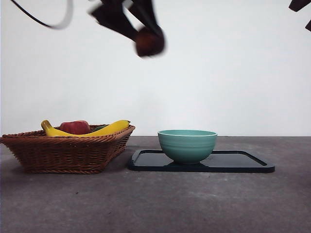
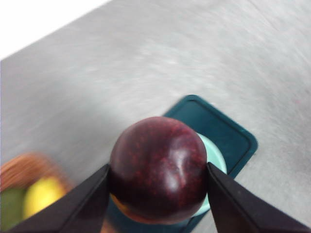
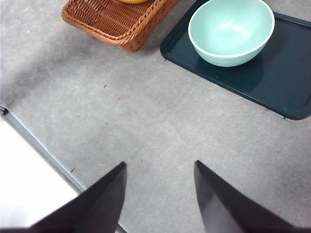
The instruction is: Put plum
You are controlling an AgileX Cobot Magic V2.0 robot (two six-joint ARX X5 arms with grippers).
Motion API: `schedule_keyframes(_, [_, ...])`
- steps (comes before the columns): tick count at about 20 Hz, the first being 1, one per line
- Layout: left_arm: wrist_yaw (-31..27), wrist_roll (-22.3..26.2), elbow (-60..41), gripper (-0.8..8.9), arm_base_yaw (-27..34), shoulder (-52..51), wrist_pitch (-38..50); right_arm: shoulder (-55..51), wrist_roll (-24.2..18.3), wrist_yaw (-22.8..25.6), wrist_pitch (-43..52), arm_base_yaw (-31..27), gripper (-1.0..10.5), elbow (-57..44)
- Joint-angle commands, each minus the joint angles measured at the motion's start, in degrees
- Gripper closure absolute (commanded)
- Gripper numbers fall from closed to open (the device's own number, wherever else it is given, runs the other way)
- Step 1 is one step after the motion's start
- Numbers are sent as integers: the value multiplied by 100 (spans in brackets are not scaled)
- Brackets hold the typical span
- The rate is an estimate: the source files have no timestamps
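Note:
My left gripper [image 2: 158,182] is shut on the plum [image 2: 158,168], a glossy dark maroon fruit held between both jaws. In the front view the plum [image 1: 148,42] hangs high in the air with that gripper [image 1: 146,39], blurred, between the basket and the bowl. The teal bowl [image 1: 187,145] stands on the dark tray [image 1: 243,162] and shows empty in the right wrist view [image 3: 231,30]. In the left wrist view the bowl [image 2: 215,160] peeks out behind the plum. My right gripper [image 3: 159,194] is open over bare table, away from everything.
A wicker basket [image 1: 65,150] at the left holds yellow bananas [image 1: 104,129] and a red apple-like fruit [image 1: 75,127]. The tray [image 3: 272,77] lies to the basket's right. The table's edge [image 3: 43,150] runs close to the right gripper.

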Motion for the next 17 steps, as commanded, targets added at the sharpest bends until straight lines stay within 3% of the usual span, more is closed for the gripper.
schedule_keyframes(1, [4,-140,149,599,262,-474,-378,26,57,0,59,35,725,35])
schedule_keyframes(4, [4,-129,68,600,791,-1121,-920,26,55,0,72,35,725,35])
schedule_keyframes(7, [4,-94,-560,600,1226,-1727,-918,26,55,0,83,35,725,35])
schedule_keyframes(12, [4,0,-2608,600,1504,-2409,216,28,57,0,122,35,725,35])
schedule_keyframes(17, [4,125,-3620,600,1502,-1878,1368,28,61,-2,131,37,725,35])
